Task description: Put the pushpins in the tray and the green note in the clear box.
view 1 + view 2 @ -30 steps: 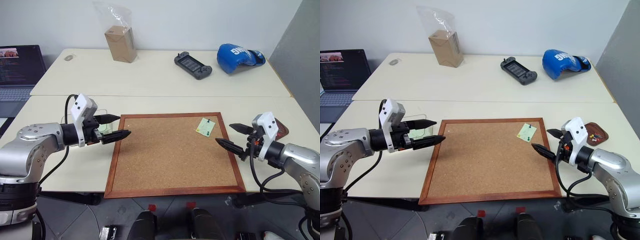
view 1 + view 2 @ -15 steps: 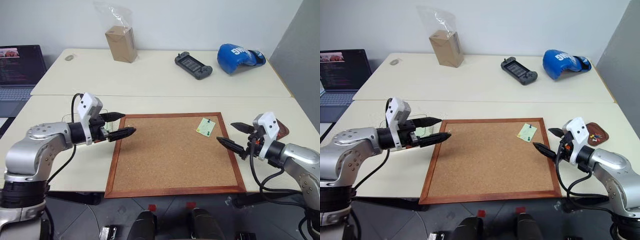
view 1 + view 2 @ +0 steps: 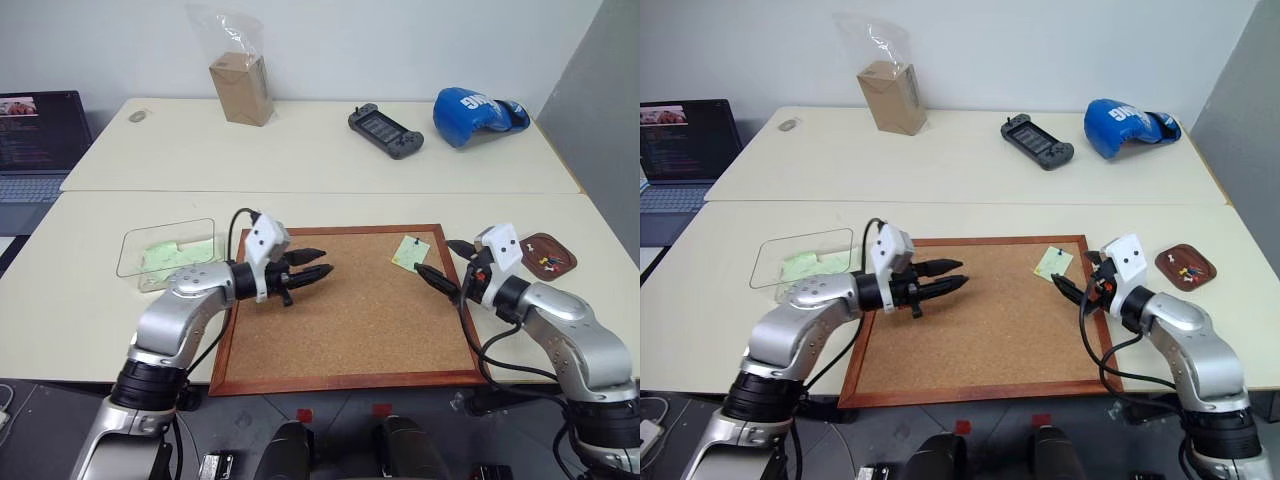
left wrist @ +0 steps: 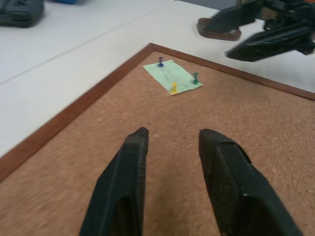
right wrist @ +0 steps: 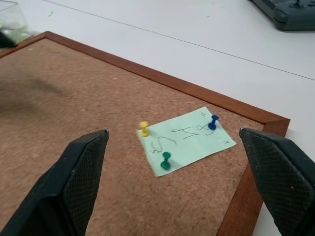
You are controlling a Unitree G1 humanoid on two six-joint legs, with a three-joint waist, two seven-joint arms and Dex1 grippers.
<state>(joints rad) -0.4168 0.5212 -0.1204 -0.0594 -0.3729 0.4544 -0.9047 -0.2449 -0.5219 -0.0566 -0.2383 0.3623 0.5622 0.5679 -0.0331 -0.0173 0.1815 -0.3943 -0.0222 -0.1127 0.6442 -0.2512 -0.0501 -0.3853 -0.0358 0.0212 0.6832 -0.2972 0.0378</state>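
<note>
Grainy matt cork board (image 3: 350,310) in a smooth, faintly glossy red-brown wooden frame. Thin matt paper, the green note (image 5: 186,140), held by glossy plastic-headed pushpins (image 5: 166,159). Transparent shiny plastic for the clear box (image 3: 168,252). Matt black textured pads on the right gripper (image 5: 177,196) fingers (image 5: 81,182).

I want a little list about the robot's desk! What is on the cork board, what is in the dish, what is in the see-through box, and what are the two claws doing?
green note: lies on the cork board, near its far right corner
pushpins: yellow, green and blue, all stuck in the note
tray: on the table right of the board, a few pins inside
clear box: left of the board, green paper inside
left gripper: over the board, fingers a little apart, empty
right gripper: open wide, beside the note, empty
</note>
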